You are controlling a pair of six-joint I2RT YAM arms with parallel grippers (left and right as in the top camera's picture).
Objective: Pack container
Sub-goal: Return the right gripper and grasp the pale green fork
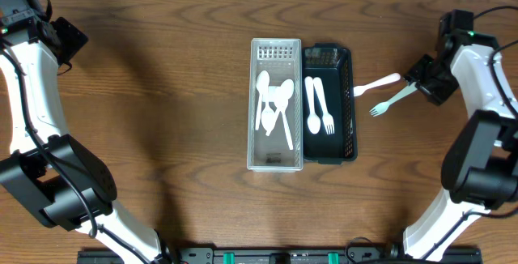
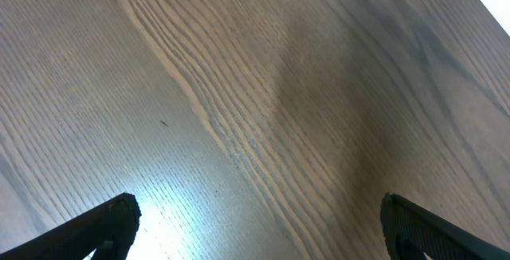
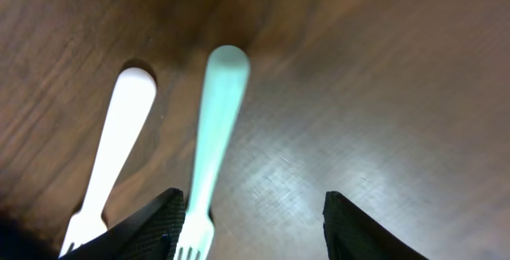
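Container (image 1: 275,157) holds spoons (image 1: 263,86) — green fork (image 1: 394,99) lies outside (right jaws part open and left jaws wide, empty).

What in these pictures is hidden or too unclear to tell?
- Overhead: the exact count of spoons in the tray; they overlap and are small.
- Right wrist: the tines of the white fork and the green fork, cut off by the bottom edge.
- Left wrist: most of the fingers, cropped by the bottom edge; only bare table shows otherwise.
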